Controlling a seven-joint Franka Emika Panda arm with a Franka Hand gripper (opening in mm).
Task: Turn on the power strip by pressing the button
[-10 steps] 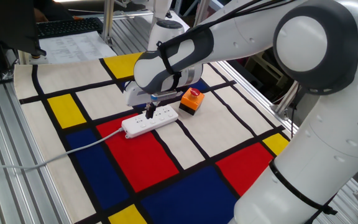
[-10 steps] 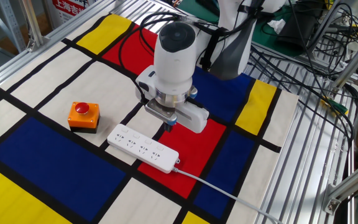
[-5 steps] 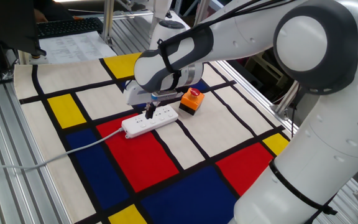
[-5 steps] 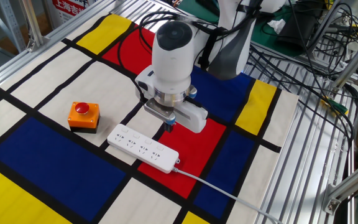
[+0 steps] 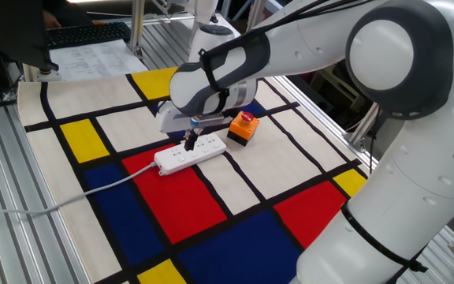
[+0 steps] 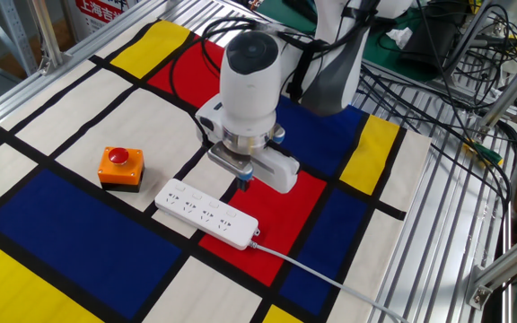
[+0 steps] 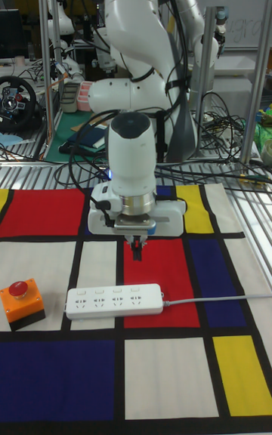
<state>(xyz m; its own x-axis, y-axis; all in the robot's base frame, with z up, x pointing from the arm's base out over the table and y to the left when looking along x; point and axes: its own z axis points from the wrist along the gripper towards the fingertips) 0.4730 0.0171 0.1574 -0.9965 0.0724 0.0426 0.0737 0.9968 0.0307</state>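
Across the colour-block mat [image 6: 79,233], power strip [image 7: 115,301] lies below gripper [image 7: 137,251].

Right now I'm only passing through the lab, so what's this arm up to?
The arm's gripper hangs just above a white power strip lying on the coloured mat. It isn't touching the strip, so the switch near the strip's cord looks unpressed. An orange box with a red button sits off the strip's far end, untouched.

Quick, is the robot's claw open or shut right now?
Gripper: shut, holding nothing, hanging above the power strip.
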